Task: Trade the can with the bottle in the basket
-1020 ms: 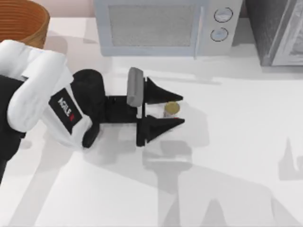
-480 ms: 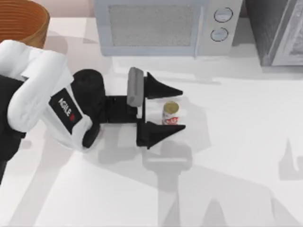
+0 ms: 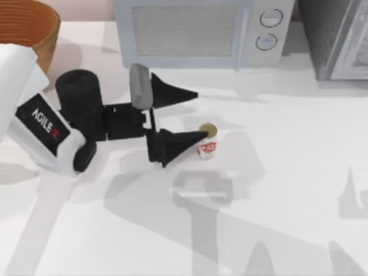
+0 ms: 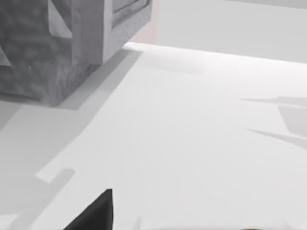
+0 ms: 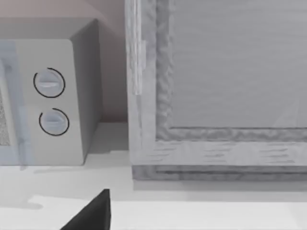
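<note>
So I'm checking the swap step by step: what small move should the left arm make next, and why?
Probably pull the left gripper up and back toward the basket. Its fingers are spread wide, and the can stands on the table beside the nearer fingertip, not gripped. The bottle is not visible from here.

White table [image 3: 299,190], long soft shadows across it. Pale grey microwave [image 3: 195,31] along far edge, two round dials [image 5: 50,100]. Grey textured cabinet [image 3: 339,34] at far right corner. Pinkish wall [image 5: 108,9] behind.
</note>
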Robot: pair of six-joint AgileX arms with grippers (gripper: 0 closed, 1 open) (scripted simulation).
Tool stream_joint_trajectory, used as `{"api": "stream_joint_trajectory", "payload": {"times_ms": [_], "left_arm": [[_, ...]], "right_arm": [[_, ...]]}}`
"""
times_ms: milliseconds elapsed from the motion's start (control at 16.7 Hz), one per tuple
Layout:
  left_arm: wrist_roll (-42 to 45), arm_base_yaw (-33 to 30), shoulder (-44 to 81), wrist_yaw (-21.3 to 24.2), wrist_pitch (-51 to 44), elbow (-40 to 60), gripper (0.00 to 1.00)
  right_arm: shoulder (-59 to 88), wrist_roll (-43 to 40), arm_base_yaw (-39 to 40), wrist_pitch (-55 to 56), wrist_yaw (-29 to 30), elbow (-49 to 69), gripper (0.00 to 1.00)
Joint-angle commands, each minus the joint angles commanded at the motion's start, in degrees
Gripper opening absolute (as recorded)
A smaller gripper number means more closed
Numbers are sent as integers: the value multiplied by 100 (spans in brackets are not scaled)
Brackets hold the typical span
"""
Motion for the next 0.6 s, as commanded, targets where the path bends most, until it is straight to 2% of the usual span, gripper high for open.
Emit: {"api": "stream_joint_trajectory", "payload": {"times_ms": [300, 600], "left_arm": [[4, 536, -2669, -911, -1155, -1426, 100], [17, 1070, -6316, -2361, -2795, -2995, 100]], "right_arm": [[0, 0, 0, 0, 0, 0, 100], [0, 0, 0, 0, 0, 0, 100]]}}
